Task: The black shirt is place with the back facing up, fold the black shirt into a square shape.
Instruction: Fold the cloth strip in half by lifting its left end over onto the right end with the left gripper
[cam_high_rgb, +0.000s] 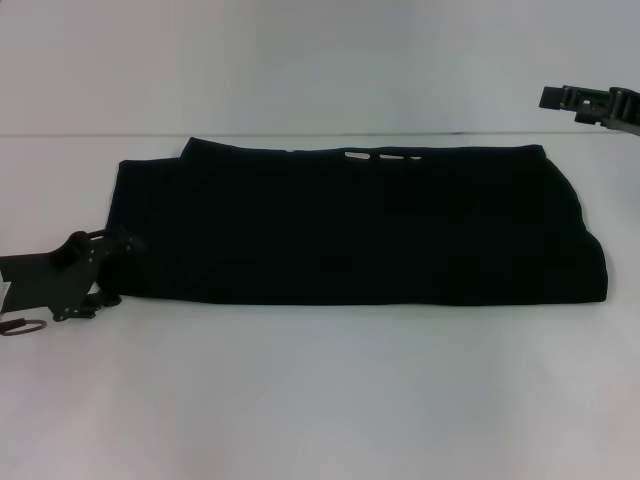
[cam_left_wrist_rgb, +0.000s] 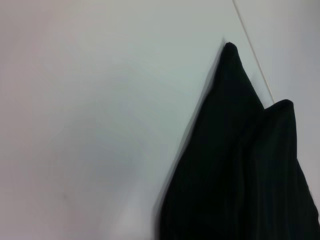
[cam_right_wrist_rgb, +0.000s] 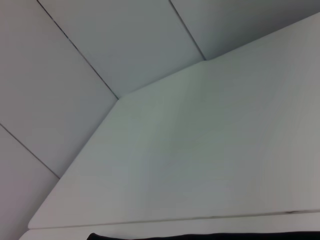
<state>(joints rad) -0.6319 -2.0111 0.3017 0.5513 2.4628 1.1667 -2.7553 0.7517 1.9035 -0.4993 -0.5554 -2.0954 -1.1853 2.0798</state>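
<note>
The black shirt (cam_high_rgb: 360, 225) lies across the middle of the white table, folded into a long wide band. A few whitish marks show along its far edge. My left gripper (cam_high_rgb: 122, 247) is low at the shirt's left end, right at the cloth's edge. The left wrist view shows two pointed folded corners of the shirt (cam_left_wrist_rgb: 240, 160) on the table. My right gripper (cam_high_rgb: 590, 103) is raised at the far right, above and beyond the shirt's right end. A thin strip of the shirt (cam_right_wrist_rgb: 200, 236) shows in the right wrist view.
The white table (cam_high_rgb: 320, 400) reaches from the front edge to a pale wall behind. A seam of the table or wall (cam_left_wrist_rgb: 252, 50) runs past the shirt's corners in the left wrist view. Panel walls (cam_right_wrist_rgb: 75, 65) show behind the table.
</note>
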